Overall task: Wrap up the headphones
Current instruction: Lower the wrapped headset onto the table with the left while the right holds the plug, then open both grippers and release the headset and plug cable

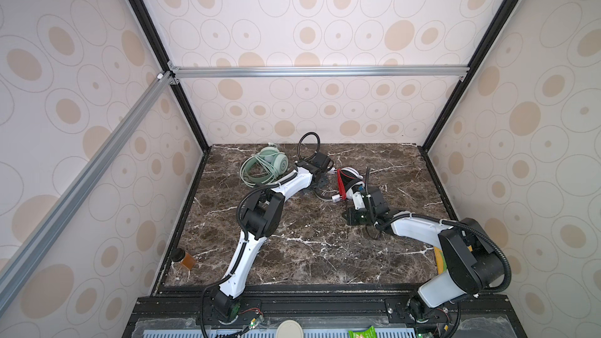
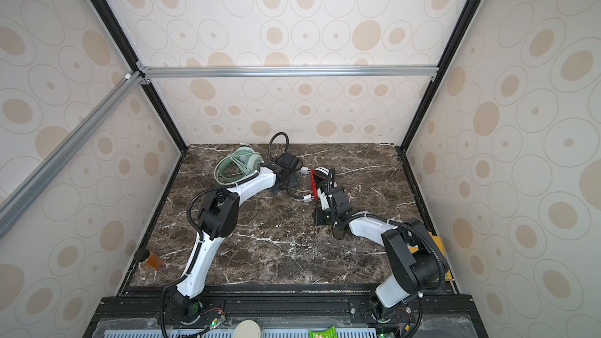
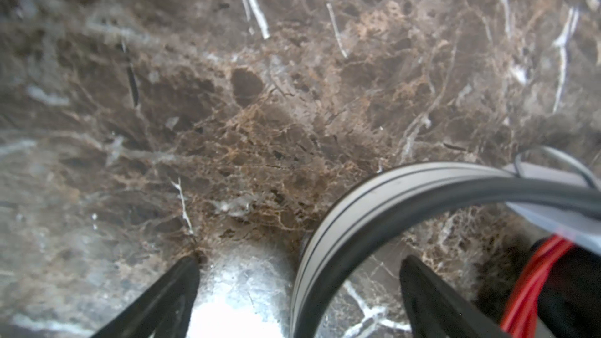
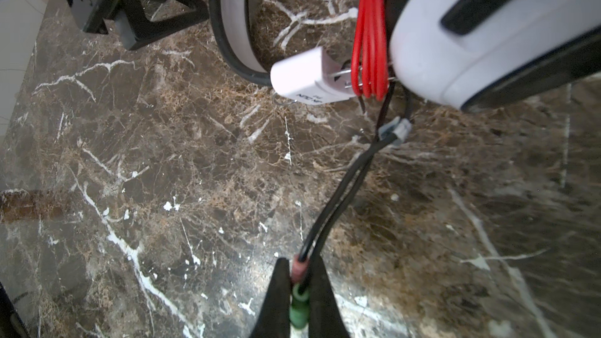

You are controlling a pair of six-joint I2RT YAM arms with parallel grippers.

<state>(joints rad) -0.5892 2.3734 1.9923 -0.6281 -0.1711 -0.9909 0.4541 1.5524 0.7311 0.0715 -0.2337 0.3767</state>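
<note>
Mint-green headphones (image 1: 265, 165) with their pale cable coiled round them lie at the back left of the marble table (image 1: 309, 255). The white-and-black headphones (image 1: 349, 178) lie mid-table, red cable (image 4: 370, 43) looped in a bundle beside the ear cup (image 4: 471, 27), and a white clip (image 4: 302, 79) is on the thin black cable. My left gripper (image 3: 299, 258) stands open astride the silver headband (image 3: 374, 190), touching nothing. My right gripper (image 4: 299, 265) is shut on the pink and green plugs (image 4: 299, 300) of the thin black cable (image 4: 341, 190).
An amber bottle with a black cap (image 1: 183, 258) lies at the table's front left edge. A yellow object (image 1: 439, 260) sits under the right arm by the right wall. Patterned walls enclose three sides. A green packet (image 1: 362, 333) lies on the front shelf.
</note>
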